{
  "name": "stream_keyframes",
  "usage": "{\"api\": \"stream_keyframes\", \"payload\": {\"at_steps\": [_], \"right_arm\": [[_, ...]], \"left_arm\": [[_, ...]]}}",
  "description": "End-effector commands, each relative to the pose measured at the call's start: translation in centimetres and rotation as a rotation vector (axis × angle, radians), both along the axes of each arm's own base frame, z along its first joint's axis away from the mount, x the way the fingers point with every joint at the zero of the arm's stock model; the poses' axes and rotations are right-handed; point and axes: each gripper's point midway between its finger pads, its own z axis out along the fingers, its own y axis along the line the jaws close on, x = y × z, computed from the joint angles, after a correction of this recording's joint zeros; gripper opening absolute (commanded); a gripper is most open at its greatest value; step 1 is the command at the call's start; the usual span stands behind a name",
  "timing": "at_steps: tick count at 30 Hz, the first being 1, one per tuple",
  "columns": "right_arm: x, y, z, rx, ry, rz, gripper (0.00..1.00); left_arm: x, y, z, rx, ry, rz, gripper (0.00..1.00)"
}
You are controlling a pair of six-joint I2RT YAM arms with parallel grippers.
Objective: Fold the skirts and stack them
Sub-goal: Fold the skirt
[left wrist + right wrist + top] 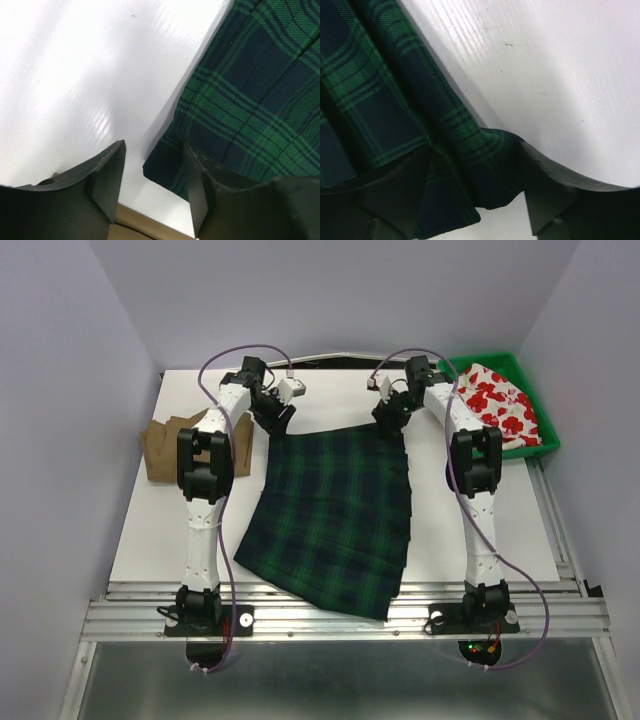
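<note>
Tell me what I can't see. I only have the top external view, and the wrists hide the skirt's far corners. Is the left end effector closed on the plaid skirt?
Observer: No. In the left wrist view the left end effector is open. The corner of the plaid skirt lies beside one jaw, and bare table fills most of the gap.
Operator: And the right side?
Observer: In the right wrist view the right end effector is open too, but there the skirt's corner lies between the jaws and covers most of the gap.
</note>
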Motion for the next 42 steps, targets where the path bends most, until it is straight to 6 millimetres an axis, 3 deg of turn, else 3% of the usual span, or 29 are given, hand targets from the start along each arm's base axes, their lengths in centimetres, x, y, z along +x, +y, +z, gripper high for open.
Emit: {"api": "stream_keyframes", "payload": {"at_steps": [1,8,11,15,20,21,25,27,31,33,35,37,38,39,40,41,42], "right_arm": [[1.1,-0.5,-2.0,-0.043,-0.031,-0.014,0.69],[3.8,-0.7,-2.3,-0.082,-0.133,-0.053,0.42],[5.1,-0.3,-2.1,-0.085,-0.174,-0.074,0.17],[6.8,0.3,-1.2,-0.079,-0.234,-0.100,0.01],[9.7,0.1,1.0,-0.065,-0.351,-0.171,0.01],[10.4,0.0,2.0,-0.058,-0.383,-0.192,0.01],[13.3,-0.6,6.4,-0.051,-0.541,-0.266,0.01],[14.7,-0.7,10.2,-0.015,-0.640,-0.311,0.01],[15.5,-0.7,16.4,0.057,-0.779,-0.365,0.01],[15.2,-0.6,18.2,0.081,-0.800,-0.370,0.01],[14.1,-0.3,20.5,0.113,-0.810,-0.353,0.01],[13.1,-0.1,21.5,0.124,-0.803,-0.333,0.01],[12.1,-0.1,23.7,0.137,-0.822,-0.323,0.01],[11.5,-0.1,24.0,0.134,-0.817,-0.314,0.01],[10.8,-0.2,23.2,0.118,-0.794,-0.300,0.01],[10.1,-0.2,23.2,0.114,-0.779,-0.289,0.01],[9.0,-0.2,25.2,0.124,-0.799,-0.274,0.01]], "left_arm": [[0.5,0.2,0.8,-0.006,-0.012,-0.003,0.57],[-0.9,0.3,-1.8,-0.003,0.055,-0.027,0.41],[-1.5,0.1,-2.7,-0.011,0.085,-0.032,0.35],[-1.8,-0.2,-2.7,-0.022,0.095,-0.038,0.34],[-0.3,-0.1,-2.3,-0.027,0.065,0.012,0.04],[0.9,-0.2,-1.4,-0.035,0.030,0.049,0.00],[4.7,0.4,2.3,-0.048,-0.108,0.149,0.00],[6.5,0.9,5.1,-0.066,-0.196,0.206,0.00],[7.8,1.8,10.7,-0.105,-0.340,0.271,0.00],[7.5,2.2,11.3,-0.111,-0.359,0.282,0.00],[7.0,2.4,13.3,-0.125,-0.412,0.279,0.00],[6.8,2.4,15.0,-0.138,-0.466,0.270,0.00],[5.9,2.4,16.0,-0.139,-0.486,0.258,0.00],[5.5,2.4,16.6,-0.140,-0.502,0.250,0.00],[5.0,2.5,19.0,-0.149,-0.561,0.245,0.00],[4.6,2.6,19.3,-0.146,-0.573,0.236,0.00],[4.0,2.8,18.7,-0.127,-0.573,0.220,0.00]]}}
